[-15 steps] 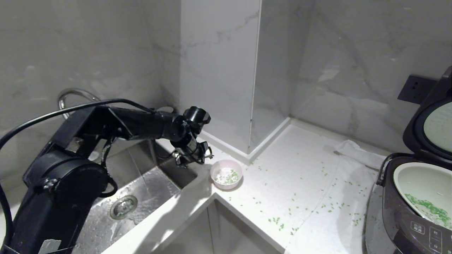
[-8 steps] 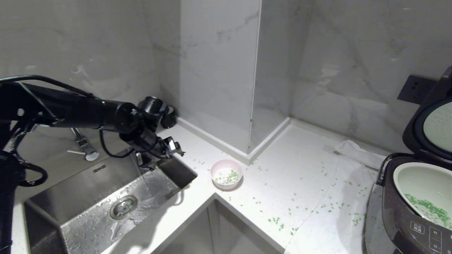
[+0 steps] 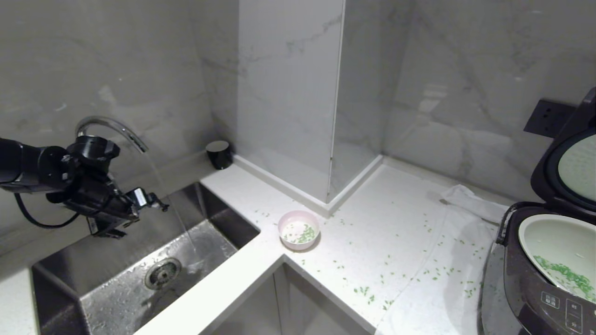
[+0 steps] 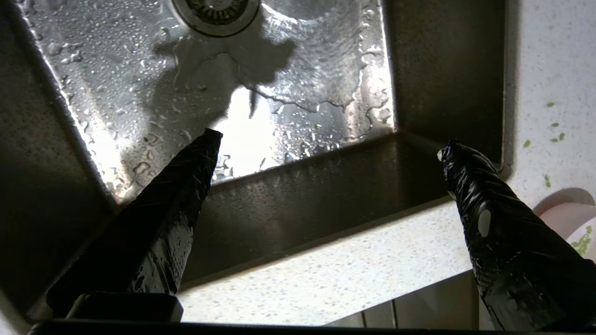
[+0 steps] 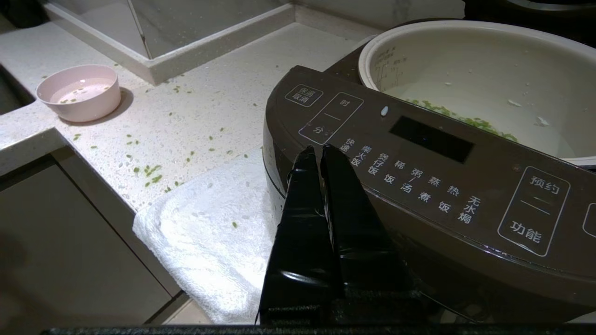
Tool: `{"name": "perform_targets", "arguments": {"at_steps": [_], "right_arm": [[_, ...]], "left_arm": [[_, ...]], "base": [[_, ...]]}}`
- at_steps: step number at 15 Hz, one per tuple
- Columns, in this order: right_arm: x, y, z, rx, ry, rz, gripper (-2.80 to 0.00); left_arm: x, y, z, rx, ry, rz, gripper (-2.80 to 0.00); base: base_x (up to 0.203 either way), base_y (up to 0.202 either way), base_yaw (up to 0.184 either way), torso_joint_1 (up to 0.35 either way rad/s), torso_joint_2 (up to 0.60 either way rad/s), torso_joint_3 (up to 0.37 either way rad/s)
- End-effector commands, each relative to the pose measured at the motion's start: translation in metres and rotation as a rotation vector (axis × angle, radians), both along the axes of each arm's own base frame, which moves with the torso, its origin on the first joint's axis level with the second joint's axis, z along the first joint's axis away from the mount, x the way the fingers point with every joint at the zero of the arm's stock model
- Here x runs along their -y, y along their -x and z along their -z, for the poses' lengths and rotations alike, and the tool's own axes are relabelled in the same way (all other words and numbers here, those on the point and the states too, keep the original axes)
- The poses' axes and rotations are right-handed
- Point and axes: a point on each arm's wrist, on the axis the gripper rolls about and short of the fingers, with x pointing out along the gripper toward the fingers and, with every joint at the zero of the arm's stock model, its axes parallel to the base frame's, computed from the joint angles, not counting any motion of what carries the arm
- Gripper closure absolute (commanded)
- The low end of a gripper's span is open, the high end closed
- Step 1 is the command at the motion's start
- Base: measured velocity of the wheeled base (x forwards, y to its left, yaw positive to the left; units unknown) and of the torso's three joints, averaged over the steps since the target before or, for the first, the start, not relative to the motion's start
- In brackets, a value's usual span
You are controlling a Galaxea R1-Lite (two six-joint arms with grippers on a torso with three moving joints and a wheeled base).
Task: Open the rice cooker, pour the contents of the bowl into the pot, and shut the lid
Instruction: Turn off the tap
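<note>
The left claw [image 3: 139, 204] hangs above the steel sink [image 3: 139, 260], its two fingers [image 4: 186, 186] spread wide and empty. A thin stream of water falls from the curved faucet [image 3: 111, 128] just beside it. The pink bowl [image 3: 298, 229] sits on the white table [image 3: 372, 242] well off to the claw's right, past the sink's corner, with a few green bits [image 3: 305, 232] inside. Farther right stands the brown rice cooker [image 3: 535, 288], its lid [image 3: 565, 163] raised and more green bits lying in the pale pot [image 3: 558, 251]. The right claw [image 5: 319, 151] rests closed in front of the cooker's button panel [image 5: 419, 172], above a white towel [image 5: 209, 228].
</note>
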Motion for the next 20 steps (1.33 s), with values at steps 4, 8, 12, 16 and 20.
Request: {"name": "perform_targets", "arguments": {"at_steps": [4, 8, 12, 16, 20], "right_arm": [[0.000, 0.000, 0.000, -0.001, 0.000, 0.000, 0.00], [0.000, 0.000, 0.000, -0.001, 0.000, 0.000, 0.00], [0.000, 0.000, 0.000, 0.000, 0.000, 0.000, 0.00], [0.000, 0.000, 0.000, -0.001, 0.000, 0.000, 0.00], [0.000, 0.000, 0.000, 0.000, 0.000, 0.000, 0.00]], "left_arm": [[-0.064, 0.002, 0.014, -0.015, 0.004, -0.099, -2.80], [-0.105, -0.020, 0.030, 0.022, -0.009, -0.183, -2.80], [-0.128, -0.033, 0.039, 0.043, -0.011, -0.223, 0.00], [-0.138, -0.055, 0.041, 0.091, -0.014, -0.239, 0.00], [-0.143, -0.071, 0.045, 0.127, -0.021, -0.240, 0.00]], "base": [[0.000, 0.000, 0.000, 0.000, 0.00, 0.000], [0.000, 0.000, 0.000, 0.000, 0.00, 0.000], [0.000, 0.000, 0.000, 0.000, 0.00, 0.000], [0.000, 0.000, 0.000, 0.000, 0.00, 0.000], [0.000, 0.000, 0.000, 0.000, 0.00, 0.000]]}}
